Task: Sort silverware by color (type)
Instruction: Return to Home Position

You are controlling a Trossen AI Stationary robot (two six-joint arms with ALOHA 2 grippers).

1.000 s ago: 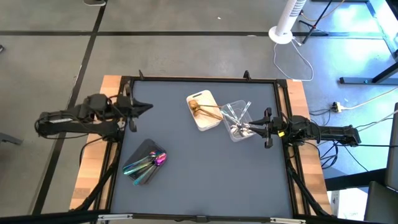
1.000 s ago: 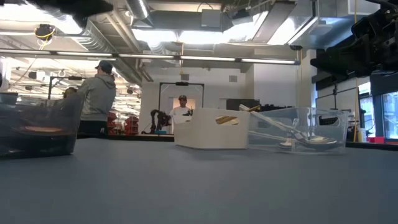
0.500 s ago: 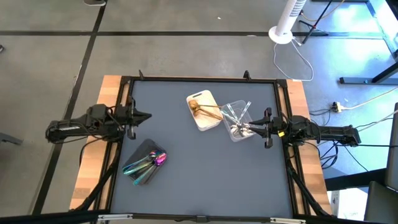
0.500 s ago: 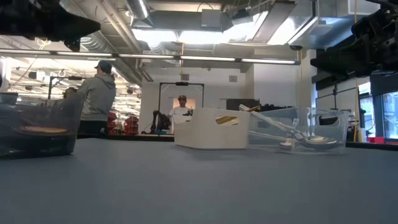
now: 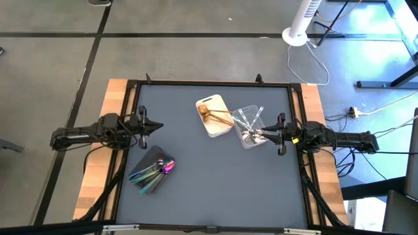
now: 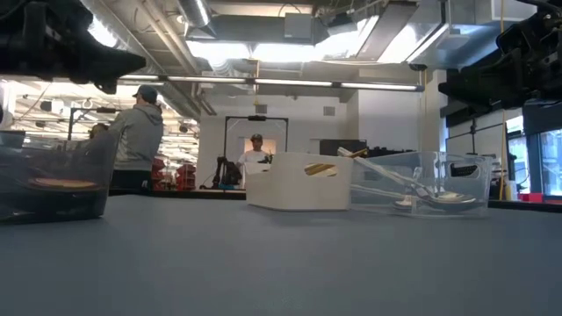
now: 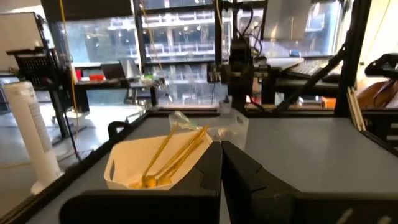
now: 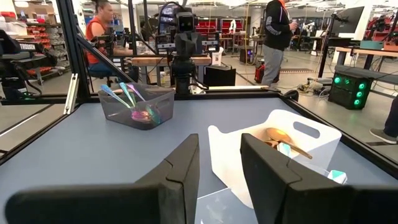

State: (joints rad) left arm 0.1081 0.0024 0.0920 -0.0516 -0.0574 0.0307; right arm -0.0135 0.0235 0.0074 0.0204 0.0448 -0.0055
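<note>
Silverware is distributed across three trays on the table, one colour per tray, so each group stays separate.

1. Gold pieces: in the white tray, upper centre of the high view. The left wrist view shows roughly three or four handles fanned together. An exact count cannot be read.
2. Silver pieces: in the clear tray, just beside the white tray on its right. About four, with the handles leaning over the tray wall.
3. Iridescent pieces: in the dark tray, lower left of centre, well apart from the other two trays. About four, lying parallel.

Every piece visible lies inside a tray, so sorting appears complete.

Both arms are raised at the table's side edges, consistent with parking.

- Left gripper: at the left edge of the table, above the dark tray in the frame. Its fingers meet with nothing between them.
- Right gripper: at the right side, tips at the clear tray's edge. Its fingers stand narrowly parted and hold nothing.

Totals: three trays, two grippers, three colour groups.
</note>
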